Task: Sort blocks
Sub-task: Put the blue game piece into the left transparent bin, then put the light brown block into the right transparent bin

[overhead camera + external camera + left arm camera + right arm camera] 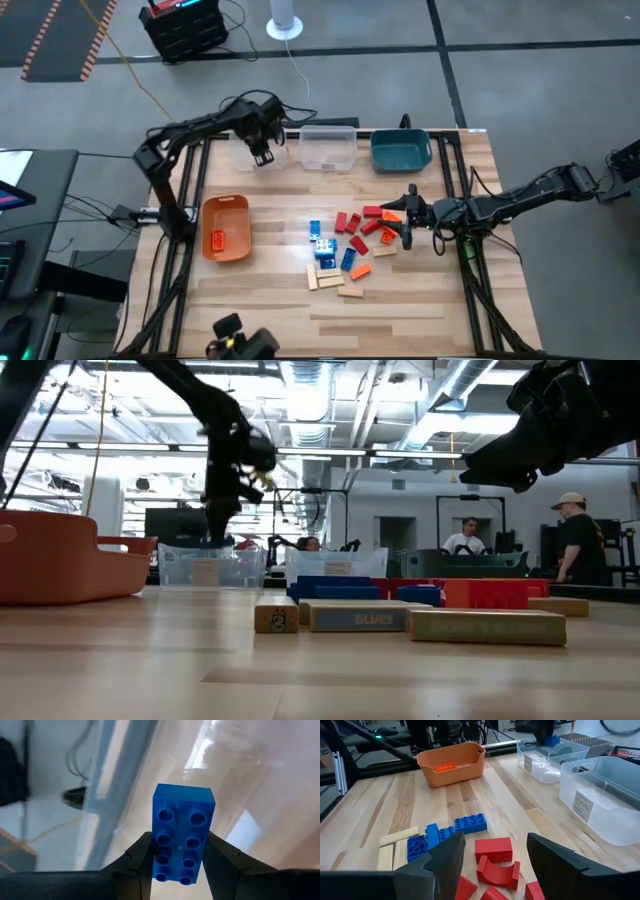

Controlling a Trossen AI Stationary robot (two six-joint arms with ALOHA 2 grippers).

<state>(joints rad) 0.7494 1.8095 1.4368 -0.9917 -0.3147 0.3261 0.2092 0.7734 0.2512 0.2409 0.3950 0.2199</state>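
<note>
My left gripper (262,153) hangs over the left clear bin (210,566) at the table's far side, shut on a blue studded brick (182,840); the right wrist view shows that brick (551,741) above the bin. The loose blocks (345,245), blue, red, orange and pale wood, lie flat on the table's middle. My right gripper (408,226) stands open at the pile's right edge, its fingers apart just short of two red blocks (493,851), touching nothing. My left gripper pinches the blue brick's two long sides (158,854) between its two fingers, toward one end of the brick. The fingers point steeply down and lie along the brick. The brick is lifted clear, its studded face toward the wrist camera.
An orange bin (238,205) at the left holds one orange brick (217,238). A second clear bin (328,147) and a teal bin (400,151) stand along the far edge. Bare wood lies near the front edge. People stand in the room beyond the table.
</note>
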